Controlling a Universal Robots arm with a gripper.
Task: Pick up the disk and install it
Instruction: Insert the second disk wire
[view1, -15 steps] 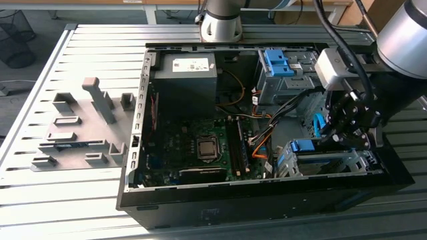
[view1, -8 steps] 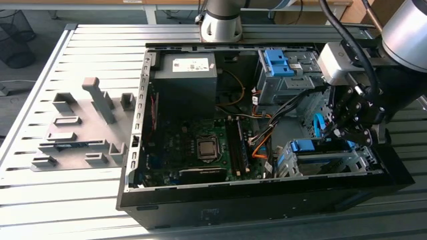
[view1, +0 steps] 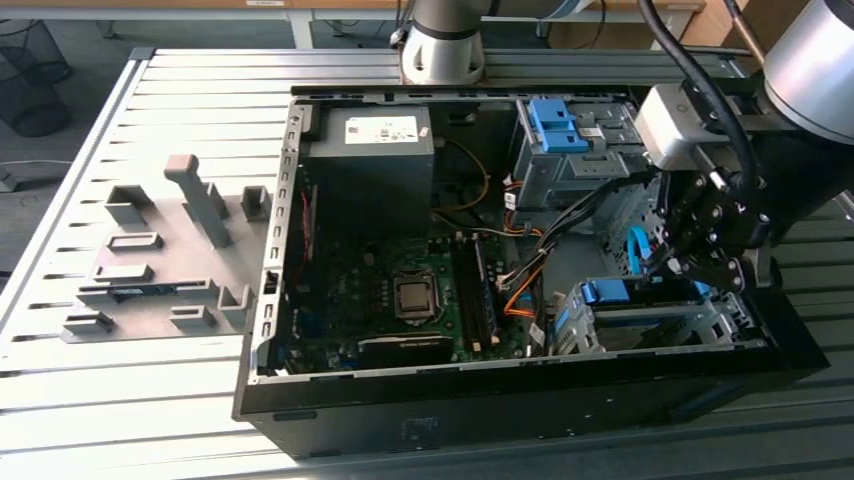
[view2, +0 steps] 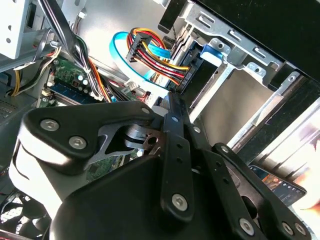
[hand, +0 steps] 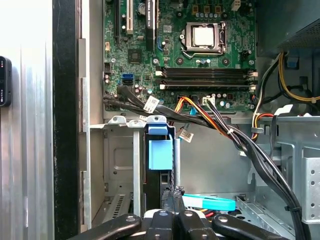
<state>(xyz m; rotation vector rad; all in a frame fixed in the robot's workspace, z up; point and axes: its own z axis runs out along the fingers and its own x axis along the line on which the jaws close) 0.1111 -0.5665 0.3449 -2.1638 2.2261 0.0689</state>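
Tool beside caged disk; motherboard visible.

The support is a table of pale metal slats. On it lies an open black computer case, which is directly under the gripper; the gripper hangs inside the case at its drive-cage end. Well apart from the gripper, on the other side of the case, a flat grey fixture plate with several upright blocks lies on the slats, just beside the case wall.
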